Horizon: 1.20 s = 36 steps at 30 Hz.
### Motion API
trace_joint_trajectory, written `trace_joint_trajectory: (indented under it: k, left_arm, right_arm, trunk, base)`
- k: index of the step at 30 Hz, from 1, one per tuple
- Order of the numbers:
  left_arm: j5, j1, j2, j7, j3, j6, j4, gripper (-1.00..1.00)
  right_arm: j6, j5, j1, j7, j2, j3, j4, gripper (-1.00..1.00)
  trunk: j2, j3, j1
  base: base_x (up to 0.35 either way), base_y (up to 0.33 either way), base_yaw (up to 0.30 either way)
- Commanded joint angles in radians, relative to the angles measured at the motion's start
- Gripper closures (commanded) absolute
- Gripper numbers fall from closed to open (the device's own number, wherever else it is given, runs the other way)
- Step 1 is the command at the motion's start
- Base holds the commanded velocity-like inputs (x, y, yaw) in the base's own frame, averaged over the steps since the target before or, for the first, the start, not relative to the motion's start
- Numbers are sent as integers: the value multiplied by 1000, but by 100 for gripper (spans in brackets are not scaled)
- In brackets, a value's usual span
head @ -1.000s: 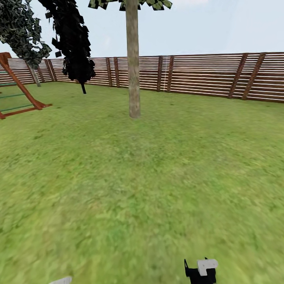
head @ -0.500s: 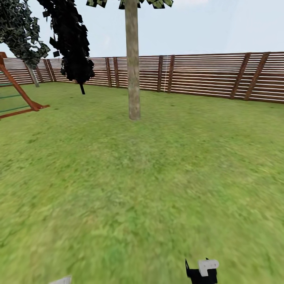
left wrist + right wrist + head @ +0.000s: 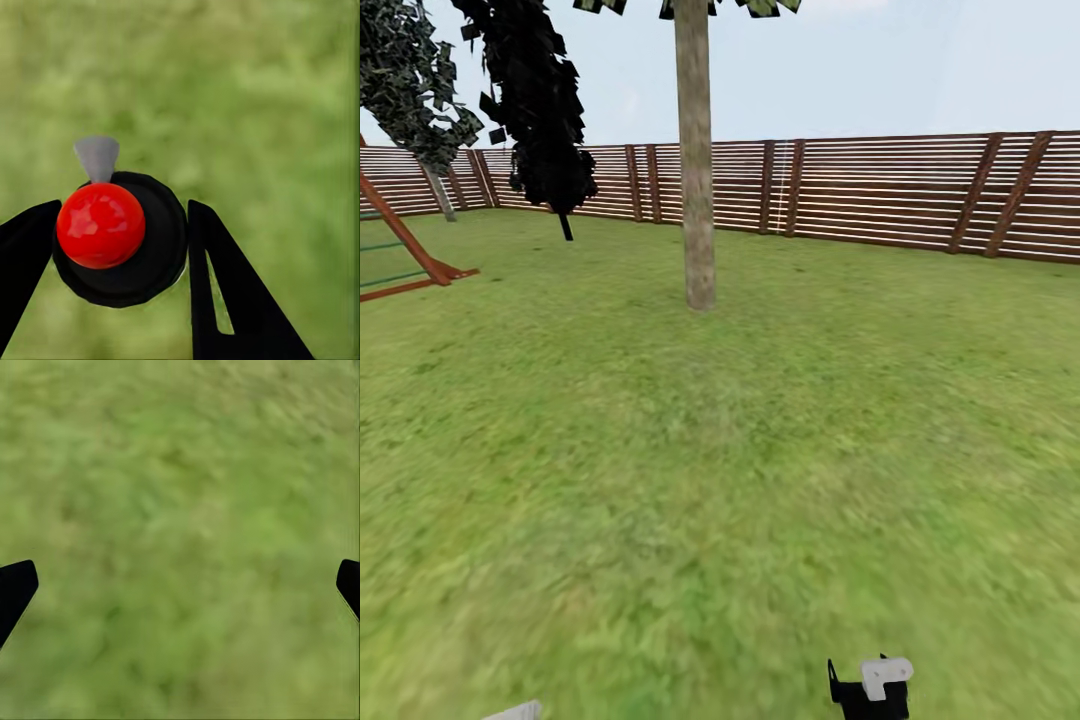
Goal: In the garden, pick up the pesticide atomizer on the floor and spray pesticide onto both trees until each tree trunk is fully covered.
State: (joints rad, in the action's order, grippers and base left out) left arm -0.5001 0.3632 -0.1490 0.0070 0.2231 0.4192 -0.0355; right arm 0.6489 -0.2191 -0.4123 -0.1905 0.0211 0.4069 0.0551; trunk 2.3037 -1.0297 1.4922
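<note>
The near-black round-bodied pesticide atomizer (image 3: 120,240) with its glossy red ball top and small grey nozzle sits pinched between the left gripper's (image 3: 120,247) black fingers (image 3: 217,285), above blurred lawn. The right gripper's (image 3: 180,585) fingers are spread wide. A mottled grey-brown tree trunk (image 3: 697,160) stands ahead.

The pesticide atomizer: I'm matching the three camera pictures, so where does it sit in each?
Head view: not in it.
Left wrist view: pesticide atomizer, red top facing the camera, between the left gripper fingers.
Right wrist view: not in it.
Shared landmark: the lawn.
</note>
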Motion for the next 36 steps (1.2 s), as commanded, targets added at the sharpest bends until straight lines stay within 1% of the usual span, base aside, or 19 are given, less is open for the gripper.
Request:
trace_joint_trajectory:
  k: [1,36]
  left_arm:
    - [-8,0,0,1,9,3,0,100]
    - [-8,0,0,1,9,3,0,100]
  right_arm:
    - [2,-6,0,-4,0,9,0,-100]
    - [2,-5,0,-4,-1,9,-1,-100]
  trunk:
    - [0,-1,0]
    - [0,-1,0]
  base:
    - [339,0,0]
    - [339,0,0]
